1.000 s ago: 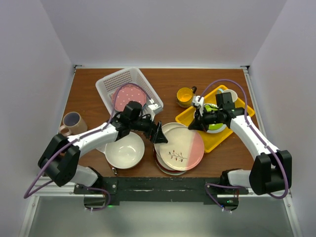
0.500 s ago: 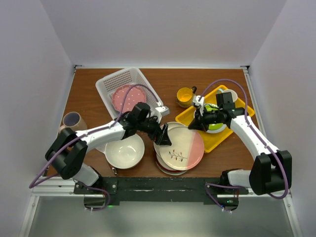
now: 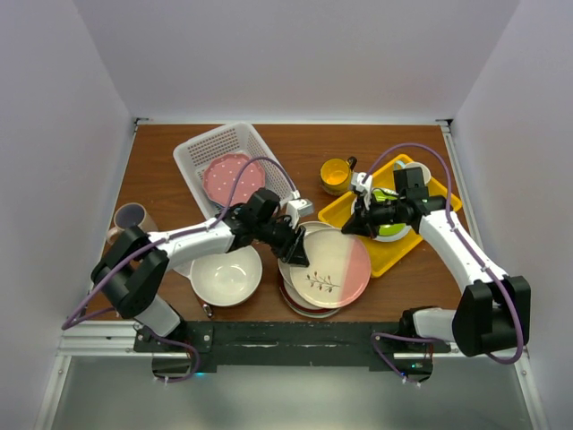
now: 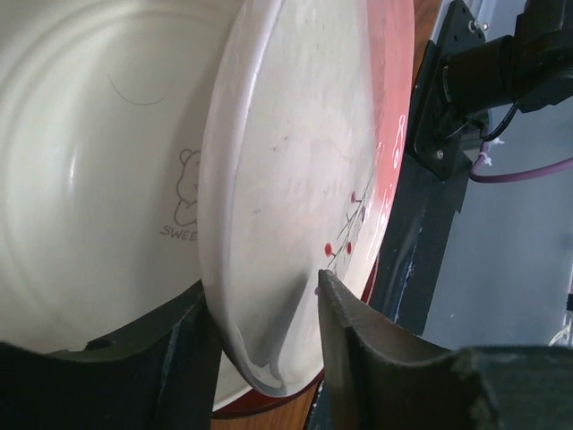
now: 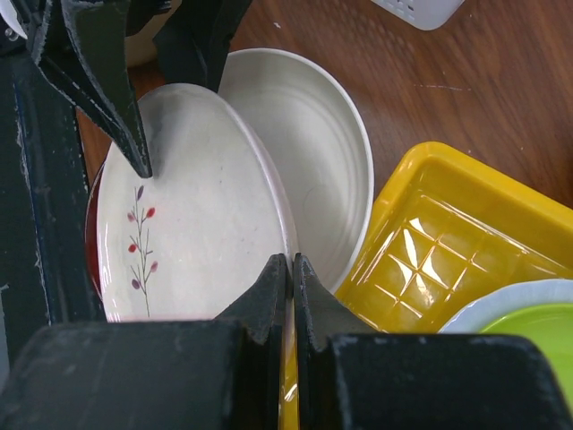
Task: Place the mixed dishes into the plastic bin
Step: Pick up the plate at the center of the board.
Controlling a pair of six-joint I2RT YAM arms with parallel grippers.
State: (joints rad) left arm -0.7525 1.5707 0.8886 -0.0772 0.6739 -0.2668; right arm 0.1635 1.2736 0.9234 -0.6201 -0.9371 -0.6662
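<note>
The cream-pink plate (image 3: pixel 329 269) with a twig print tops a stack of dishes at front centre. My left gripper (image 3: pixel 296 247) is closing on its left rim: in the left wrist view one finger is at the plate's (image 4: pixel 295 161) printed face and the other its underside, gripper (image 4: pixel 260 288). Beneath lie a white plate (image 4: pixel 98 170) and a dark red-rimmed bowl (image 5: pixel 89 235). My right gripper (image 3: pixel 356 224) is shut on the plate's right rim. The plastic bin (image 3: pixel 202 148) at back left holds the pink dotted plate (image 3: pixel 224 176).
A large cream bowl (image 3: pixel 226 273) sits left of the stack, a pinkish mug (image 3: pixel 131 221) at far left, a yellow mug (image 3: pixel 336 175) behind the stack. The yellow tray (image 3: pixel 407 249) on the right carries a lime-green plate (image 3: pixel 391 230) and a white cup (image 3: pixel 418 171).
My left gripper has slid right onto the cream-pink plate's left rim and its jaws have closed in on it. The right arm has stayed put.
</note>
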